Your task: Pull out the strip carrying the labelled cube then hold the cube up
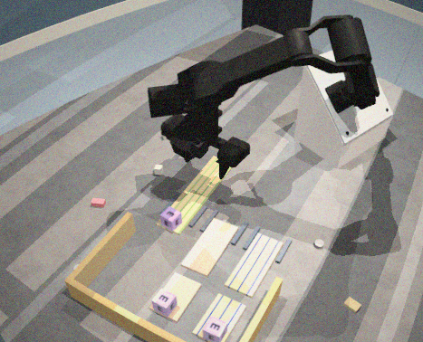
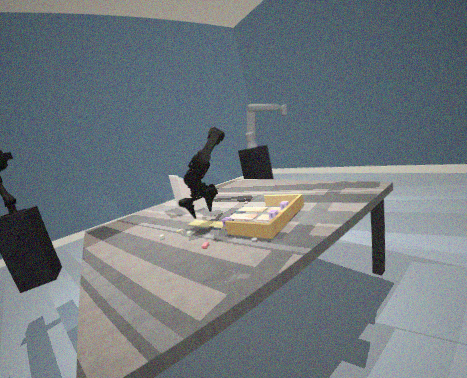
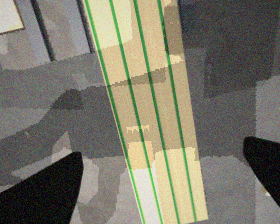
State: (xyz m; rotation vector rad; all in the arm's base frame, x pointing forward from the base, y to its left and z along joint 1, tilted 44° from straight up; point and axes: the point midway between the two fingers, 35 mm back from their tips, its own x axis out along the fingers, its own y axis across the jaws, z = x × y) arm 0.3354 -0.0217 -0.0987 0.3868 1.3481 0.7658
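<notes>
tool: spread wide, nothing pinched | labelled cube: on green-lined strip's far end, outside the tray walls | risk: a low sweep across might snag the strip and tip the cube off

Green lines stripe the pale yellow strip; the cubes are lilac

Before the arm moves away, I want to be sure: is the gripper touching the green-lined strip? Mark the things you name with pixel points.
Apart. The wrist view shows the gripper (image 1: 202, 165) (image 2: 202, 214) (image 3: 163, 152) wide open, with visible table between each finger and the strip (image 1: 196, 192) (image 3: 148, 100).
</notes>
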